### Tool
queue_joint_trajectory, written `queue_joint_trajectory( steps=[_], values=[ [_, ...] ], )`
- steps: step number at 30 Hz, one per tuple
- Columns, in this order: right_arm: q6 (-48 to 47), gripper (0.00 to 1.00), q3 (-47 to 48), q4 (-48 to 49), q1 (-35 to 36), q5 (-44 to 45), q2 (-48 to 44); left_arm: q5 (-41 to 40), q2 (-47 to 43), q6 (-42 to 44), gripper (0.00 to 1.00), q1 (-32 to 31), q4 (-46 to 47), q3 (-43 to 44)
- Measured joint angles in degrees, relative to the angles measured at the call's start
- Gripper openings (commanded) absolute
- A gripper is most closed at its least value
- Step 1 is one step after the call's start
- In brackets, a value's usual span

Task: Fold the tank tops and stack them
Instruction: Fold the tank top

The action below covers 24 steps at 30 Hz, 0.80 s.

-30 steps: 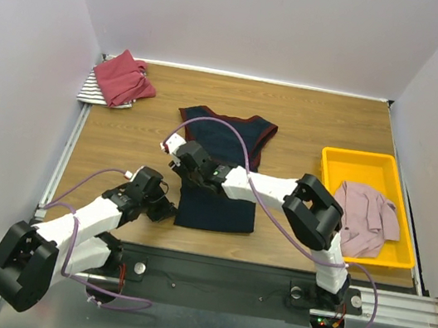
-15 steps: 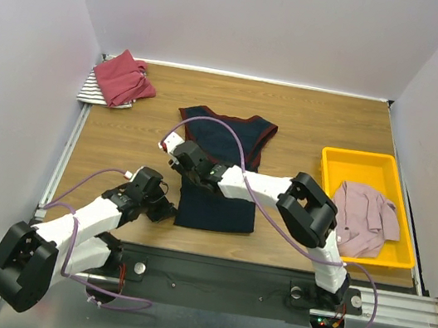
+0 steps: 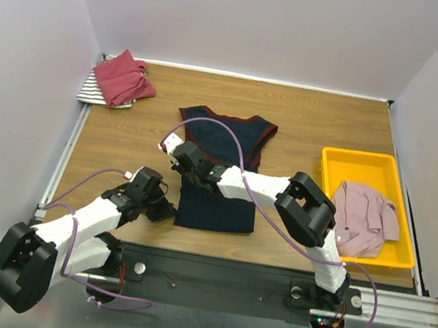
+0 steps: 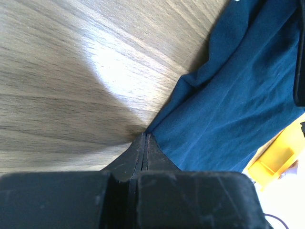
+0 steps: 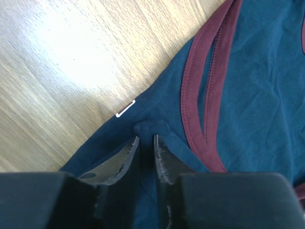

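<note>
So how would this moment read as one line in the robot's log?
step: folding navy top | left gripper: shut on hem corner | right gripper: shut on side edge | pink top: in tray

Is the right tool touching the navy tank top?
Touching. The right wrist view shows the right tool pinching a small fold of the navy tank top.

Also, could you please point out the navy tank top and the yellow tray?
navy tank top [image 3: 219, 213]: top external view, on its lower body panel.
yellow tray [image 3: 361, 170]: top external view, on its bare far floor.
</note>
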Motion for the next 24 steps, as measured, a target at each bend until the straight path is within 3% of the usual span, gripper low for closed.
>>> queue_joint_trajectory(
  steps=[9, 24],
  values=[
    [1.7, 0.15, 2.86, -1.73, -1.66, -3.34, 0.96, -0.04, -0.44, 0.0, 0.0, 0.0, -0.28, 0.0],
    [10.38, 0.2, 10.01, -7.02, -8.61, -15.96, 4.92, -0.26, -0.44, 0.31, 0.0, 0.0, -0.26, 0.0]
  ],
)
